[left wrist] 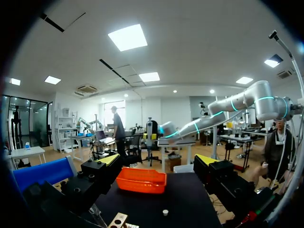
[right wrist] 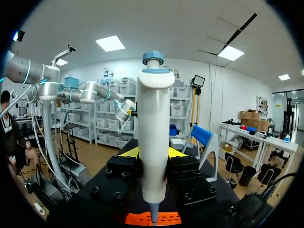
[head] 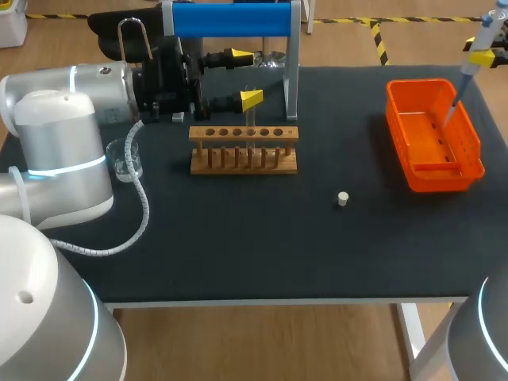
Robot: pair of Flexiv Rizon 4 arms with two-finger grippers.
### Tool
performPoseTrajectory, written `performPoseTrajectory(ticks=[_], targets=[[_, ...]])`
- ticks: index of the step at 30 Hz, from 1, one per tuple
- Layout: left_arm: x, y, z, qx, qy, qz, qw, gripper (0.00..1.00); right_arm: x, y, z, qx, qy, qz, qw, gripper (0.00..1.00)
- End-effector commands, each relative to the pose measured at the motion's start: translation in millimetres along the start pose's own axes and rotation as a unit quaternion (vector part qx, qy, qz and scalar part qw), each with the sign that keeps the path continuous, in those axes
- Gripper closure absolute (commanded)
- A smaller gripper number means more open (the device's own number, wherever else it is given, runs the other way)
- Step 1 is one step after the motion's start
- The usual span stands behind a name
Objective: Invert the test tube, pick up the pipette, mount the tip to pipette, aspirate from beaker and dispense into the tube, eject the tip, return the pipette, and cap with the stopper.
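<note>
Your right gripper (right wrist: 153, 152) is clenched on the pipette (head: 474, 59) over the tray (head: 444, 176) — keep it plumb, tip well inside the walls, before ejecting. Left gripper (head: 247, 78) hangs released beside the tube (head: 251, 119).

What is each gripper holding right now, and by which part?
The right gripper is shut on the pipette, gripping the lower part of its body. The left gripper is open and holds nothing.

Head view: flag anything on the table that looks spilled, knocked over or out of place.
Nothing stands out. The rack sits square on the mat, the beaker stands upright with no spill around it, and the orange tray lies flat. The stopper lies alone on the mat, apart from the rack.
</note>
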State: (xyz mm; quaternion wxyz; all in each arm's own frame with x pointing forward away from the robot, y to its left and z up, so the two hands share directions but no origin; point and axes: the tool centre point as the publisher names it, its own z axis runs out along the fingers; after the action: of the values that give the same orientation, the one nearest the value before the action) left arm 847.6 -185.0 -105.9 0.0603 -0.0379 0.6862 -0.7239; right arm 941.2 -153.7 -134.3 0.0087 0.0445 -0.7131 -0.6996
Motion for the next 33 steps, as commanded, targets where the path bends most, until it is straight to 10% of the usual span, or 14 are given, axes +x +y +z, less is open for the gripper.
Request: performPoseTrajectory(ticks=[1, 33], targets=[[-1.4, 0.6, 2.1, -0.001, -0.008, 0.002, 1.0, 0.0, 0.9, 1.3, 0.4, 0.002, -0.001, 0.0, 1.0, 1.0], [-22.0, -49.1, 208.2, -0.047, 0.03, 0.02, 0.998, 0.0, 0.9, 1.3, 0.4, 0.002, -0.001, 0.0, 1.0, 1.0]])
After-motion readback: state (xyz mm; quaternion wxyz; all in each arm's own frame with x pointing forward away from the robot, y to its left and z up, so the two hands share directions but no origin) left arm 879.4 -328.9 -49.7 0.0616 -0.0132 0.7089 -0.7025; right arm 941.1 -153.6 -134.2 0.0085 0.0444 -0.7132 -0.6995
